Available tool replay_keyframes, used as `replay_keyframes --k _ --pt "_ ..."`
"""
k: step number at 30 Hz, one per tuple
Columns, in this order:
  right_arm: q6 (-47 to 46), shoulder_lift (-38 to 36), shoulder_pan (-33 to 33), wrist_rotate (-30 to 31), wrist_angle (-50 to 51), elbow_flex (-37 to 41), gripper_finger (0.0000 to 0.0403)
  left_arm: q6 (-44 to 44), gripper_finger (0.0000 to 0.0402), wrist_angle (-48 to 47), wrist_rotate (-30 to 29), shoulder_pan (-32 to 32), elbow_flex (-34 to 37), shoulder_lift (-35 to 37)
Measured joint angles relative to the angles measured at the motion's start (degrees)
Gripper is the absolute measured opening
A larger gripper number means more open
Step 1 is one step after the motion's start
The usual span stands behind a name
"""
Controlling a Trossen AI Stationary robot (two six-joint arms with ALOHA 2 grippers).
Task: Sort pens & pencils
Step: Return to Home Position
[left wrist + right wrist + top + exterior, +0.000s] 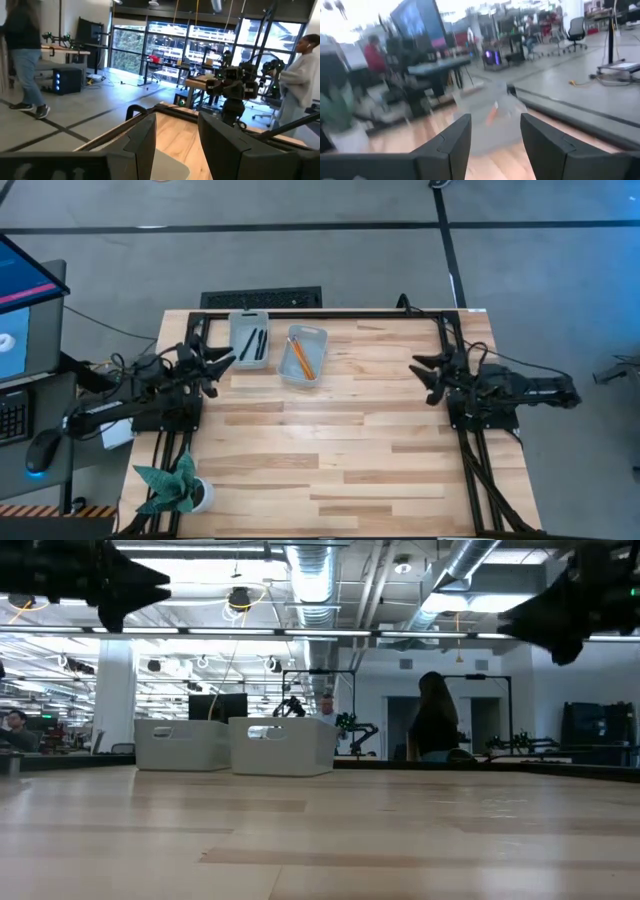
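Note:
Seen from above, two light grey bins stand side by side near the table's far edge. The left bin (249, 336) holds the black pens (257, 345), which lie on its floor. The right bin (303, 357) holds the orange pencils (300, 358). My left gripper (222, 363) hovers open just left of the pen bin. My right gripper (422, 377) hovers open well to the right of both bins. In the low view both bins (235, 745) stand on the table, with both arms high above it. The right wrist view shows a blurred bin with an orange pencil (492, 114).
A green paper plant in a white pot (178, 488) stands at the table's near left corner. A black keyboard (262, 298) lies beyond the far edge, and a monitor (25, 310) stands to the left. Bare wood (330, 450) fills the middle and near side. People stand in the room behind.

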State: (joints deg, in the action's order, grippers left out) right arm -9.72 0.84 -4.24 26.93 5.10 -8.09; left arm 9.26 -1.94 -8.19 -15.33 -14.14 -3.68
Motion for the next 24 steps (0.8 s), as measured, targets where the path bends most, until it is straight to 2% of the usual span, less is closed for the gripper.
replay_keyframes --k 4,9,13,21,24 --pt "2.6 -0.8 1.0 0.1 -7.4 3.4 0.0193 1.2 0.0138 0.4 0.0 0.0 4.1 3.8" --pt "2.7 -0.7 3.0 -1.6 -12.2 7.7 0.0193 1.9 0.0138 3.9 0.0 0.0 6.7 3.3" --pt "2.2 -0.5 4.2 -3.6 -12.0 7.7 0.0194 2.2 0.0138 3.9 -0.1 0.0 8.2 3.6" --pt "1.2 -0.7 5.9 -3.6 -9.8 7.7 0.0192 4.3 0.0138 5.5 -1.0 0.0 13.5 3.5" --pt "1.2 -0.5 6.0 -3.3 -9.8 7.7 0.0194 4.4 0.0138 5.4 -1.2 0.0 13.5 3.3"
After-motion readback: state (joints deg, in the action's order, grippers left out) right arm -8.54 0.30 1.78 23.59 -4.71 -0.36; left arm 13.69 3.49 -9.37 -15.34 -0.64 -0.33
